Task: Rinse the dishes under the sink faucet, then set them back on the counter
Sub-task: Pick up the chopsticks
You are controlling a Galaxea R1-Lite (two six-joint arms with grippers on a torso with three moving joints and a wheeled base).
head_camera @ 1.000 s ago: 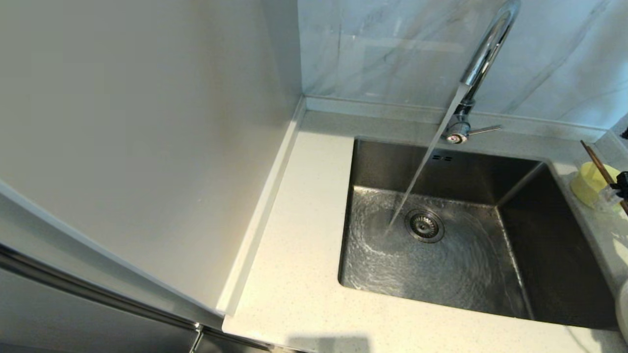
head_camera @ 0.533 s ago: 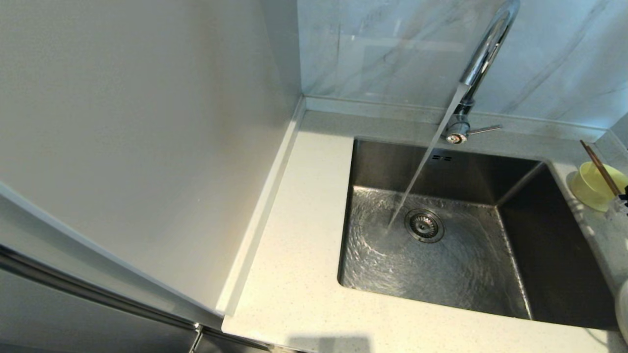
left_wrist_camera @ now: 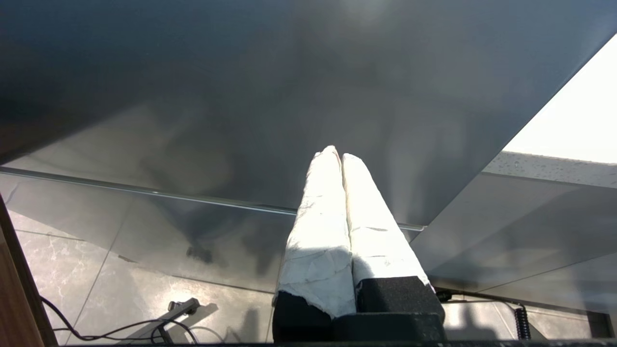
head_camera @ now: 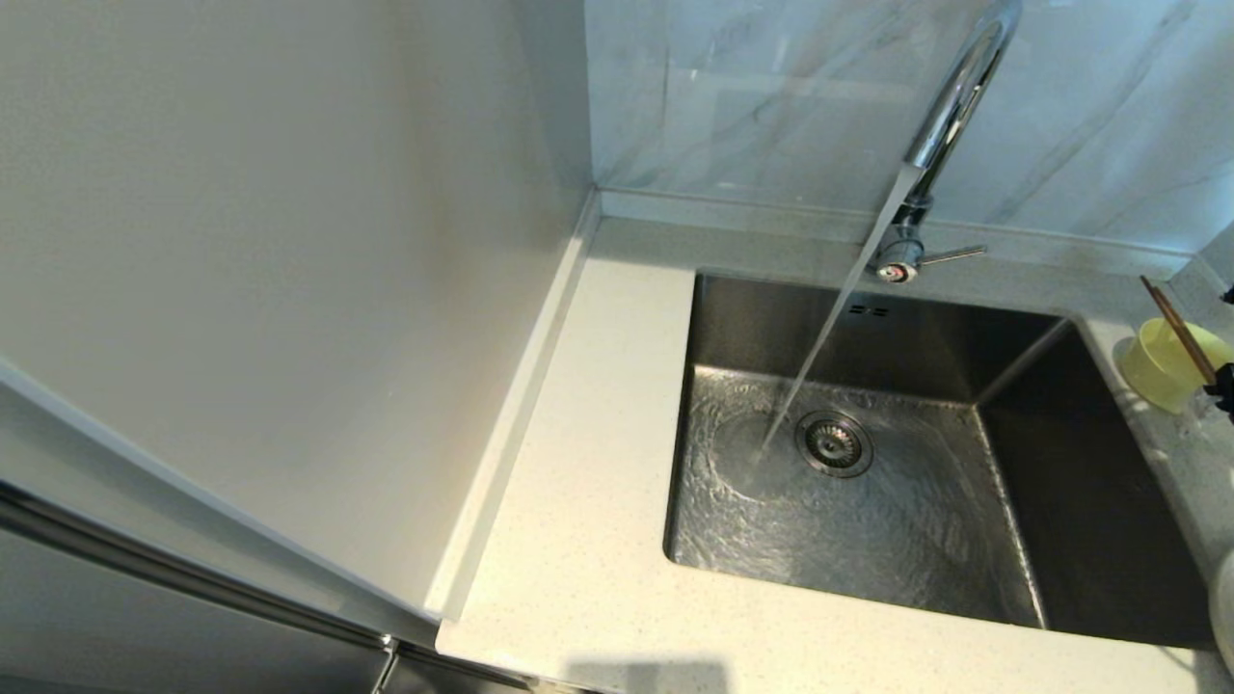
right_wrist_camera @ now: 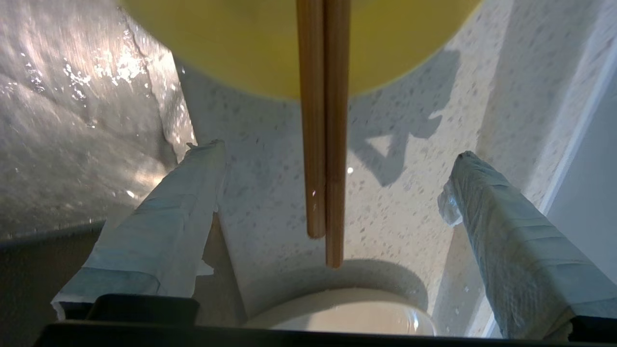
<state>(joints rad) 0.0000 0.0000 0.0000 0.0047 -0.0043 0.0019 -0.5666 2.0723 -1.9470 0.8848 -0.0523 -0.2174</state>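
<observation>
The right gripper (right_wrist_camera: 332,178) hangs over the chopsticks (right_wrist_camera: 324,120), and its two padded fingers (right_wrist_camera: 164,217) are spread wide apart, one on each side of the sticks. It holds nothing yet. In the head view the gripper only peeks in at the right edge of the frame, beside the bowl (head_camera: 1162,364).

The step looks like picking up the chopsticks. To do it well, the gripper should come down with the sticks in the middle of the gap. Then it should squeeze both sticks together, so that neither one slips out. They are thin and smooth, so a slow, firm squeeze seems best.

The chopsticks are long, brown and wooden, and lie side by side. Their far ends rest on the round, pale-yellow bowl. The rim of a cream-white plate (right_wrist_camera: 337,313) shows at the bottom of the right wrist view. The counter (head_camera: 578,540) is pale stone with tiny specks. At the right of the frame, water runs from the shiny curved faucet (head_camera: 950,106) into the steel sink (head_camera: 1060,482), near the round drain.

The left gripper (left_wrist_camera: 340,159) is parked away from the counter, with its white fingers pressed together.
</observation>
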